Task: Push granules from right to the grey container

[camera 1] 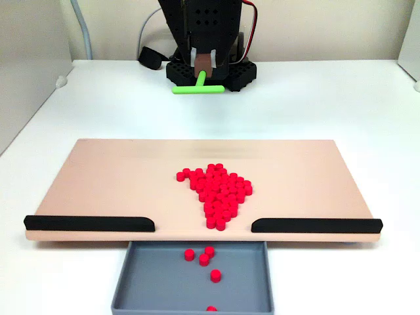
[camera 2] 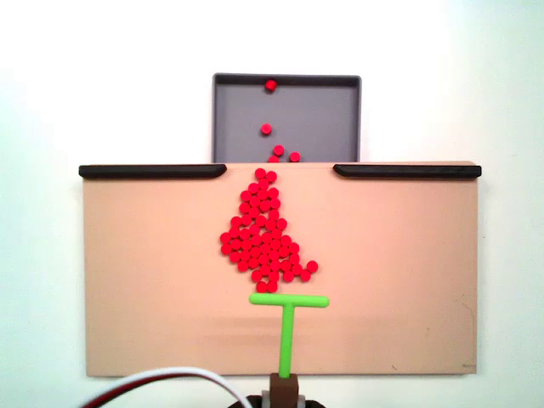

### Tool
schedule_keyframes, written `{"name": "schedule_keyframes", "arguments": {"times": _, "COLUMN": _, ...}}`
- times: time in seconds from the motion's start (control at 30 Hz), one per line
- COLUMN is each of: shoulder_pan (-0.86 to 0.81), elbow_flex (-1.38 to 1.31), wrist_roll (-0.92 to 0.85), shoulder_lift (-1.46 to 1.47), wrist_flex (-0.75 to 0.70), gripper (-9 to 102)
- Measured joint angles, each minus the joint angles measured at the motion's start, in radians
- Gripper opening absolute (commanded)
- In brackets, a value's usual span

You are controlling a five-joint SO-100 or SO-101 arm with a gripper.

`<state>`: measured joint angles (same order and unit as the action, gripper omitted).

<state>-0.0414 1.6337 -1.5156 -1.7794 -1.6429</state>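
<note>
While black strips [camera 2: 153, 171] flank the gap, we see granules [camera 2: 263, 238] just beyond our end effector [camera 2: 286, 384], which grips the green stick [camera 2: 288, 327].

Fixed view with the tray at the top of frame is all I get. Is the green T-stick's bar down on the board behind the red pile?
Observer: Looks not. In a fixed view the green T-stick shows beyond the far edge of the beige board, so it seems lifted clear of it.
Operator: Gripper got it properly?
Observer: The gripper is closed on the stem's end, with the bar level.
Operator: Any drop into the tray?
Observer: Yes. The board's front edge stands above the grey container, which tucks under it. The granules reach that edge in the gap.
</note>
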Motion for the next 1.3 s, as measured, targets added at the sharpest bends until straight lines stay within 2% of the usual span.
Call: {"name": "schedule_keyframes", "arguments": {"times": 1.3, "shoulder_pan": 0.041, "elbow_flex": 0.0, "wrist_roll": 0.008, "shoulder_lift": -0.006, "wrist_flex": 0.0, "gripper": 0}}
